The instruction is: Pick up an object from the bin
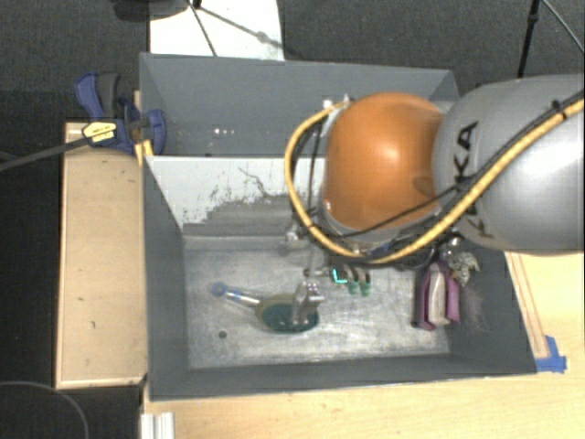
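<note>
Disc: dark green, flat and round, it lies on the bin floor near the middle, a little toward the front wall. The bin is grey metal with sloping walls, and its floor is scuffed and scratched pale. The arm, silver-grey, comes in from the right and covers the bin's upper right part. An orange cover, round like a dome, sits on its wrist over the back half of the floor. A yellow cable loops round the cover's left side and runs back along the arm. Below the cover the gripper hangs down to the floor and meets the disc at its upper right edge. Whether it is released or clenched I cannot tell. A purple and white thing stands near the right wall, well apart from the disc and partly under the arm. A thin stick with a light blue tip lies left of the disc, slanting down to the right. Its right end reaches the disc's edge, and whether the two are joined cannot be told. Small green bits lie just right of the gripper, under the cover's edge.
</note>
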Controlling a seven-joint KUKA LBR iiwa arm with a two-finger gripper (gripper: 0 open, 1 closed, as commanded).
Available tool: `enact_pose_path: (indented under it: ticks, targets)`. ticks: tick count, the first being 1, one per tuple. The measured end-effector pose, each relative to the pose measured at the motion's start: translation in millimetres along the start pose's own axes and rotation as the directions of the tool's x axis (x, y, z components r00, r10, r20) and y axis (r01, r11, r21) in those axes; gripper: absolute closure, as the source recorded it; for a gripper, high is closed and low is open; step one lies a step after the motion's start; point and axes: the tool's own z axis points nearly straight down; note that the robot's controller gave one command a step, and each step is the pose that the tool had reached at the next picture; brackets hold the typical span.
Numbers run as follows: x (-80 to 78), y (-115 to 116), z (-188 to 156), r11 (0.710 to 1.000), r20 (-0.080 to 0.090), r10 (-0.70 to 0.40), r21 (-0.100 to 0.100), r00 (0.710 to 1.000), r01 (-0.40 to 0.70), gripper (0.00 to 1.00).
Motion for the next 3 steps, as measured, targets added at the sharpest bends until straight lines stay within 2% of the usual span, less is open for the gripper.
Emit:
enact_pose_path:
  ticks: [1,2,3]
  targets:
    - [-14.5,-49,162,1.0,0.013,0.027,-0.003,1.0,-0.027,0.0]
    - [-17.1,-47,157,0.999,0.022,0.032,-0.006,0.999,-0.032,1.0]
    - [-44.2,-33,-65,0.989,0.018,-0.148,0.0,0.989,0.148,1.0]
